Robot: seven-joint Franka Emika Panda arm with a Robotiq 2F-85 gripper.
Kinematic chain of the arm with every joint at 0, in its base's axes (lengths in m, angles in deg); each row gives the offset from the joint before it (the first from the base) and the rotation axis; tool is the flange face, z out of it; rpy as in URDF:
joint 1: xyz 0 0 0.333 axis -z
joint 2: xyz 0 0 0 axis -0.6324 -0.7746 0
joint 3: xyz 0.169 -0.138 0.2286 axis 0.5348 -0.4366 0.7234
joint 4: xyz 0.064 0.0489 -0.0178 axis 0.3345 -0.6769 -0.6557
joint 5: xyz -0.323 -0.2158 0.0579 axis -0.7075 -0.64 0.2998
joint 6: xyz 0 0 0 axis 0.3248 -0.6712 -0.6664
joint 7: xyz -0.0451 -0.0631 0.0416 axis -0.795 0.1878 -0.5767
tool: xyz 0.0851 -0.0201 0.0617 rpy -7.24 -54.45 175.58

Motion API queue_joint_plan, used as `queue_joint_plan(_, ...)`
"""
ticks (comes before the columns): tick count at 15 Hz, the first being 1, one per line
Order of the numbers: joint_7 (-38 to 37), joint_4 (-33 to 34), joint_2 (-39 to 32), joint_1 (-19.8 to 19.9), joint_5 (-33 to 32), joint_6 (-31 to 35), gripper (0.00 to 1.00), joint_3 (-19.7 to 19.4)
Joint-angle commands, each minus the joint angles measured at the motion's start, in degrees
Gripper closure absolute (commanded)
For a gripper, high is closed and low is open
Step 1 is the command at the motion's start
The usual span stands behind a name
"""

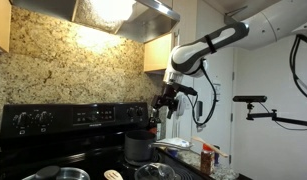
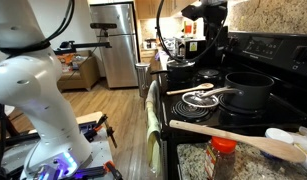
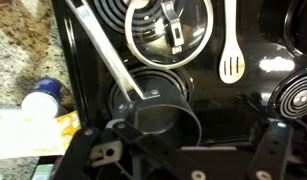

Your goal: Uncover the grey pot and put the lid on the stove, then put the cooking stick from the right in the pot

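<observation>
In an exterior view we see the gripper (image 1: pixel 168 103) hanging above the grey pot (image 1: pixel 140 147). The grey pot stands uncovered at the back of the stove (image 1: pixel 53 120), and the lid (image 1: pixel 153 172) lies nearer the front.

In an exterior view the grey pot (image 2: pixel 248 92) sits behind the lid (image 2: pixel 198 98). The wooden spoon (image 2: pixel 233 135) lies along the near edge, across the top of a red-capped jar (image 2: pixel 223 155).

In the wrist view we find the fingers (image 3: pixel 98 150) spread wide with nothing between them, over the open grey pot (image 3: pixel 158 110). The lid (image 3: pixel 173 25) rests flat on a coil burner, with a slotted spoon (image 3: pixel 231 50) just beside it.
</observation>
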Motion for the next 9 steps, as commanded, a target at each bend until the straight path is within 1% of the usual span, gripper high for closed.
queue_joint_plan(1, -2.89, -6.21, 6.68, 2.33, -0.02, -1.80, 0.00, -1.45)
queue_joint_plan(3, -5.10, -9.32, 9.72, 3.56, -0.99, -3.01, 0.00, -2.22)
queue_joint_plan(5, -5.64, -11.83, 12.17, 4.64, -0.54, -4.27, 0.00, -2.78)
queue_joint_plan(6, -4.85, -11.95, 12.31, 4.88, -0.43, -4.77, 0.00, -2.99)
queue_joint_plan(7, -2.56, -11.18, 11.67, 4.82, 0.37, -5.12, 0.00, -3.28)
queue_joint_plan(8, 1.49, -9.30, 9.96, 4.13, 2.68, -5.23, 0.00, -3.94)
queue_joint_plan(9, -2.21, -10.38, 10.70, 4.78, 0.43, -4.09, 0.00, -3.26)
